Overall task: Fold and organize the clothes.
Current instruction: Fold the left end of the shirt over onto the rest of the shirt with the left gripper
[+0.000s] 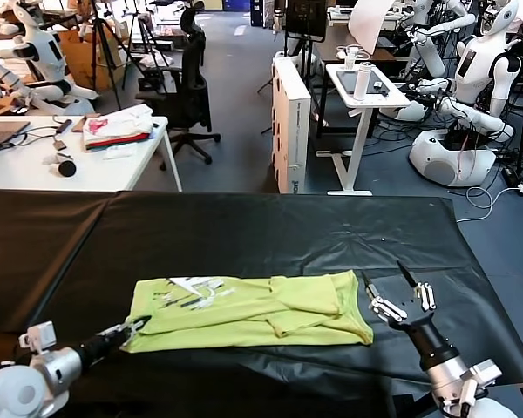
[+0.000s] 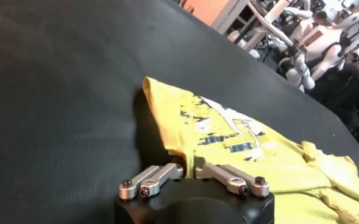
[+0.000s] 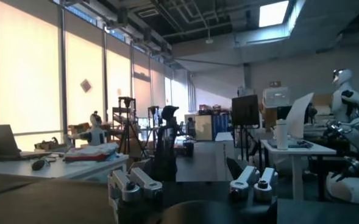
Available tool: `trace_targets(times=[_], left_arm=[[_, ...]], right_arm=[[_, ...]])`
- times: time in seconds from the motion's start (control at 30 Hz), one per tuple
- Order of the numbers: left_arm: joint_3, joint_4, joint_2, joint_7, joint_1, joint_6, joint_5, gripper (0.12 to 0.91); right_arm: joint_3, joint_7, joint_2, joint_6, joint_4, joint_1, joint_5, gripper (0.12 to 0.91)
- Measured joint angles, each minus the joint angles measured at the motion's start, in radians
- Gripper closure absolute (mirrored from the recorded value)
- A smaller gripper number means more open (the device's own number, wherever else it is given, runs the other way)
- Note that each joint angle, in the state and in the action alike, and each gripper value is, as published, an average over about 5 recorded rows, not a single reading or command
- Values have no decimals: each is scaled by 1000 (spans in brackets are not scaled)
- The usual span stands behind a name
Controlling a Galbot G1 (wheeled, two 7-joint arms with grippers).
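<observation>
The lime yellow-green T-shirt (image 1: 261, 312) lies folded into a long band on the black table (image 1: 244, 226), with its white print (image 1: 194, 289) at the left end. My left gripper (image 1: 138, 328) is low at the shirt's near left corner and closing on its edge. In the left wrist view, the fingers (image 2: 174, 171) are closing at the edge of the yellow fabric (image 2: 258, 158). My right gripper (image 1: 383, 272) is open and empty, raised just past the shirt's right end and pointing level across the table. In the right wrist view the right gripper (image 3: 188, 176) holds nothing.
The black table's right edge (image 1: 497, 322) runs close behind the right arm. Beyond the table stand a white desk (image 1: 87, 165) with a white-and-pink fabric pile (image 1: 118, 129), a black office chair (image 1: 187, 83), a white cabinet (image 1: 289, 122) and other robots (image 1: 471, 96).
</observation>
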Motion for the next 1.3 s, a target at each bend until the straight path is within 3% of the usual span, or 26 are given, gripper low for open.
trace_targets(times=[0.43, 0.53, 0.63, 0.8, 0.9, 1.3], left_arm=[[-132, -66, 27, -31, 45, -3, 315, 854], [-134, -100, 12, -50, 58, -3, 315, 854], [-120, -150, -14, -79, 54, -4, 251, 854], [-55, -243, -78, -118, 27, -4, 101, 854], [12, -275, -120, -131, 2, -4, 65, 854], [281, -273, -267, -141, -87, -5, 126, 854]], right_arm=[[-40, 21, 22, -4, -26, 29, -27, 118], [-39, 25, 26, -13, -23, 29, -30, 118], [-32, 29, 33, -31, -19, 26, -31, 118], [-2, 50, 51, -56, -22, 18, -32, 118], [17, 53, 59, -50, -29, 8, -43, 118], [38, 47, 103, -48, -19, -40, -106, 118]])
